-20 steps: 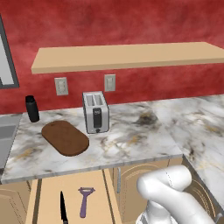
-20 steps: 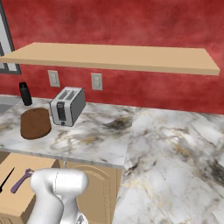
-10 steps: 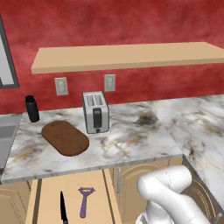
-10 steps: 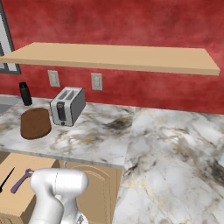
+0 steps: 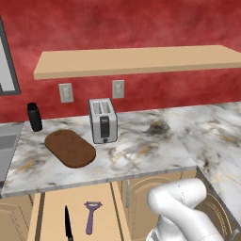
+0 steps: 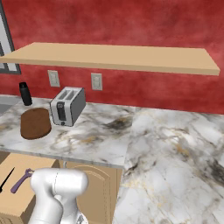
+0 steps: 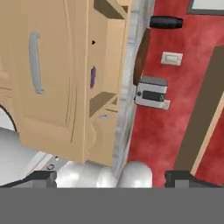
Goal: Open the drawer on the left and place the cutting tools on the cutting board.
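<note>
The drawer (image 5: 51, 214) stands pulled out under the counter's left end. In it lie a slim dark knife (image 5: 68, 224) and a purple peeler (image 5: 91, 215), side by side. The right base view shows the same drawer (image 6: 19, 199), knife (image 6: 6, 180) and peeler (image 6: 21, 181). The dark-brown cutting board (image 5: 70, 148) lies bare on the marble, left of the toaster. In the hand view my gripper (image 7: 113, 179) is open, its fingertips (image 7: 43, 178) wide apart with nothing between them. It looks from low along the drawer front (image 7: 52, 96), with the peeler (image 7: 92, 77) visible inside.
A silver toaster (image 5: 103, 120) stands right of the board and a black bottle (image 5: 34, 116) behind it by the red wall. A tan shelf (image 5: 136, 60) hangs above the counter. Arched cabinet doors (image 6: 94, 194) sit under the counter. My white arm (image 5: 183, 214) fills the lower right.
The arm's white elbow has shifted slightly. The knife and peeler lie unmoved in the open drawer.
</note>
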